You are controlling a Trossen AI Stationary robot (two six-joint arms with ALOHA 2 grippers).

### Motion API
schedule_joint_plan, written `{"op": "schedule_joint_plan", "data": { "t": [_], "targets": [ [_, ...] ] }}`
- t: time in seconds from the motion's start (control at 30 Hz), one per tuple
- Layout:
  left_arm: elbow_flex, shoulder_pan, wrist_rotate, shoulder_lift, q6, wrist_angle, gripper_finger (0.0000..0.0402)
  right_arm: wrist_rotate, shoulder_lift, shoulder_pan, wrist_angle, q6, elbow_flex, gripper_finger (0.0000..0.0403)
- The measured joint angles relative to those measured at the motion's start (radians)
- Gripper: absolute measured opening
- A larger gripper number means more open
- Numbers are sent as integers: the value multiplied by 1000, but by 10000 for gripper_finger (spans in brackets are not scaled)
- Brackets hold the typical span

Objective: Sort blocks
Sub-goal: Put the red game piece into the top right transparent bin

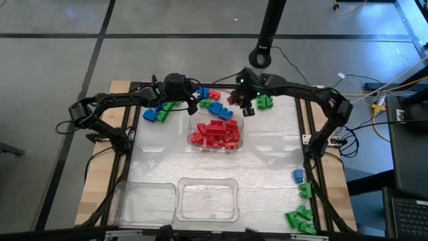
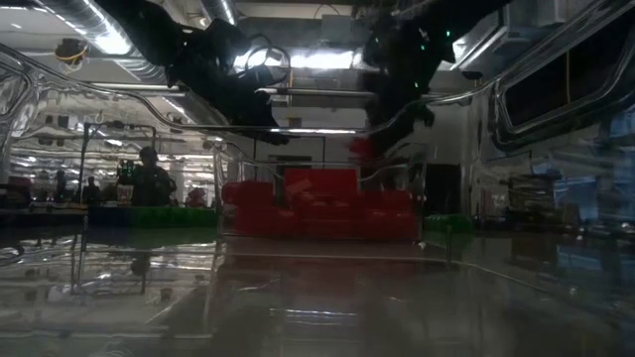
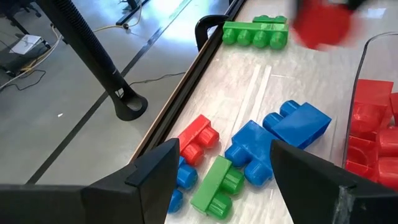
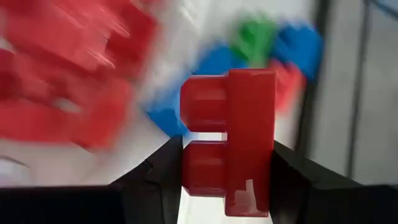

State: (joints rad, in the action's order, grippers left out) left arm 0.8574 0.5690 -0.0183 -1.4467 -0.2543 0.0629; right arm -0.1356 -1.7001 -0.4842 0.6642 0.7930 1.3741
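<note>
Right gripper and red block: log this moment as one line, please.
right gripper: shut on red block, above table near red-filled tray | left gripper: open, empty, over loose blocks

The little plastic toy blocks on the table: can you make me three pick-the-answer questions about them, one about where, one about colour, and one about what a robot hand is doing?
1. Where does the clear plastic tray full of blocks sit?
A. mid-table, between the two arms
B. at the table's near left corner
C. on the floor

2. What colour are the blocks in that tray?
A. blue
B. green
C. red

3. What is the right gripper doing?
A. hanging open and empty
B. holding a red two-stud plastic block
C. holding a green block

Answers:
1. A, since the high view shows the tray in the middle, just in front of both grippers.
2. C, since every block in it is red.
3. B, since the right wrist view shows the red block clamped between its dark fingers, while the left gripper hangs open over loose blue, green and red blocks.
</note>
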Motion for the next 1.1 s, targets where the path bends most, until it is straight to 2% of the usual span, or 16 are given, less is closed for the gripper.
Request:
{"op": "schedule_joint_plan", "data": {
  "t": [0.17,0.4,0.53,0.77,0.93,1.1],
  "targets": [
    [0,0,0,0,0,-1,241,-145,-13,107,-5,6,0,173],
    [0,0,0,0,8,-26,241,-151,-33,224,60,27,-6,177],
    [0,0,0,0,12,-27,241,-114,-33,246,66,7,-25,183],
    [0,0,0,0,18,-31,241,108,-33,262,52,-85,-27,254],
    [0,0,0,0,19,-31,241,106,-33,260,90,-27,-20,290],
    [0,0,0,0,20,-28,241,133,-31,221,157,9,33,302]
  ]
}}
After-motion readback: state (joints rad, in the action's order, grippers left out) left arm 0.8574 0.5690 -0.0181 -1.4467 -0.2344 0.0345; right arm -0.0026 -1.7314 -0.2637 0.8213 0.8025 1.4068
